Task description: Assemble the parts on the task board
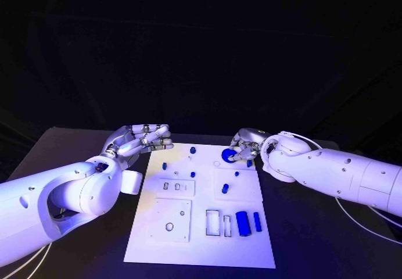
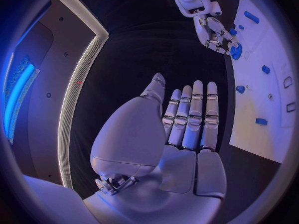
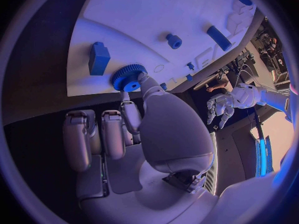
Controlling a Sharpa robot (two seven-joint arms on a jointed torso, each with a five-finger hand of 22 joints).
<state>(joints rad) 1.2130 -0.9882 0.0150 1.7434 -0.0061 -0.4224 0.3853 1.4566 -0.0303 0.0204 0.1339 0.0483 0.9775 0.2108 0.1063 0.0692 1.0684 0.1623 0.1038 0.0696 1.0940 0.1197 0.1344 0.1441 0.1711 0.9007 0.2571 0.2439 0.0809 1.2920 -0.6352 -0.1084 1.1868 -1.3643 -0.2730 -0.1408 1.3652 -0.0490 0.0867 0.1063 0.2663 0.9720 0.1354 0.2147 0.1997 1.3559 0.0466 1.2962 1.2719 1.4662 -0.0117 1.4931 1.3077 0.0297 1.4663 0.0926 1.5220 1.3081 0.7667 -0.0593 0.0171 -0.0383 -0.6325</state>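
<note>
The white task board (image 1: 201, 244) lies in the middle of the black table. My right hand (image 1: 244, 149) hovers at the board's far right part and pinches a blue toothed gear (image 1: 228, 154) between thumb and a finger; the right wrist view shows the gear (image 3: 129, 78) just above the board (image 3: 143, 15). My left hand (image 1: 142, 139) is at the board's far left corner, fingers stretched out and holding nothing; its bare palm (image 2: 187, 119) shows in the left wrist view. That view also shows the right hand (image 2: 212, 32) with the gear (image 2: 235, 51).
Several small blue pegs (image 1: 193, 150) stand on the board's far half, with a blue block (image 1: 225, 188) nearer the middle. Two long blue bars (image 1: 242, 223) lie at the near right beside open slots (image 1: 218, 223). Two raised white plates (image 1: 170, 220) sit at the left.
</note>
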